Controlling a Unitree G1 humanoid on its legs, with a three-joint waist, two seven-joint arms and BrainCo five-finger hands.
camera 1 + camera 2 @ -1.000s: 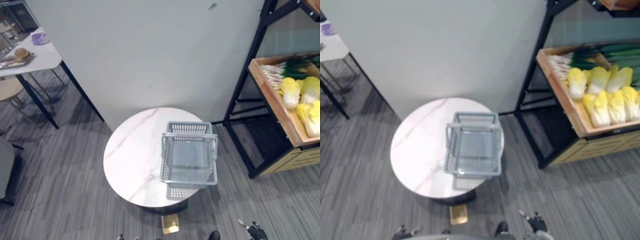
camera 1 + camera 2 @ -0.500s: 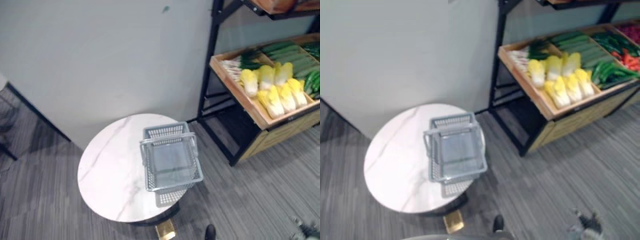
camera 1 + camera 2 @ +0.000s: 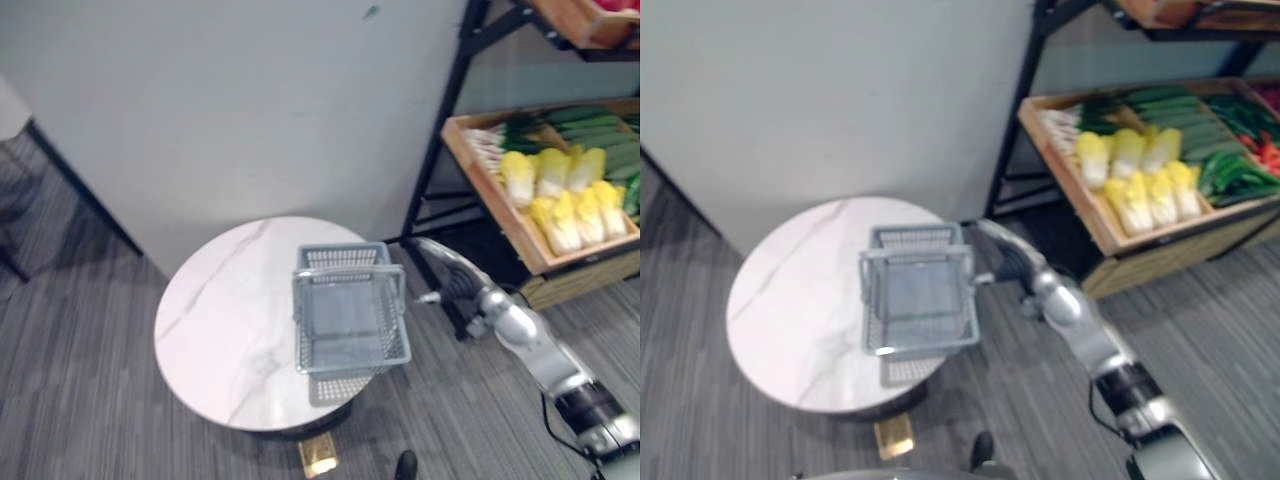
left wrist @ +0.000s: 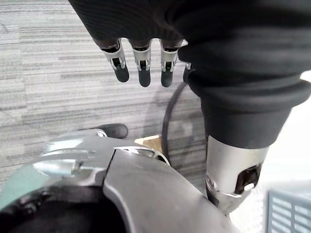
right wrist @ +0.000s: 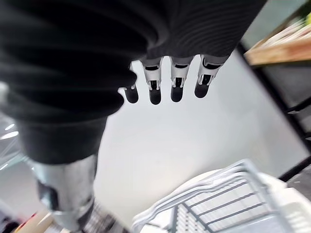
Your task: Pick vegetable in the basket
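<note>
Your right robot hand (image 3: 453, 281), fingers straight and empty, sits just beside the empty basket (image 3: 353, 366); the cabbages (image 3: 560, 205) lie beyond it on the shelf (image 3: 495, 205), likely your next reach; left robot hand (image 4: 141, 65) hangs relaxed.

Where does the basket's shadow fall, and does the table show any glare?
Left eye view: the basket casts a grid shadow on the table, just past its near end, toward the robot. Right eye view: same shadow; the table looks evenly lit, with no bright glare spot.

Grey plastic mesh basket (image 3: 352, 366), glossy marble-look table (image 3: 220, 320), wooden crate (image 3: 490, 195), seemingly matt carpet (image 3: 100, 400)
</note>
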